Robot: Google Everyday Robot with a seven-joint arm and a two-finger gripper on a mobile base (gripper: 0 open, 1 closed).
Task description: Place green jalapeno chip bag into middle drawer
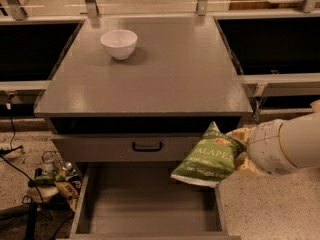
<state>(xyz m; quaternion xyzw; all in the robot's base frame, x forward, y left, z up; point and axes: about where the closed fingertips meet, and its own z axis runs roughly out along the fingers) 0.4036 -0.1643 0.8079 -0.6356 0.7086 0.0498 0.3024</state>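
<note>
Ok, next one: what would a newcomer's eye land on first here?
The green jalapeno chip bag, held in the air by the gripper at the right, above the right side of the open middle drawer. Then the white bowl at the back left of the grey cabinet top.

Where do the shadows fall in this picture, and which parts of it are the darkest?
Camera view: the white bowl casts a soft shadow to its right on the cabinet top. The gap under that top is almost black. The floor of the middle drawer is dim. At the right, the tool holds the evenly lit green jalapeno chip bag above the drawer's right side.
</note>
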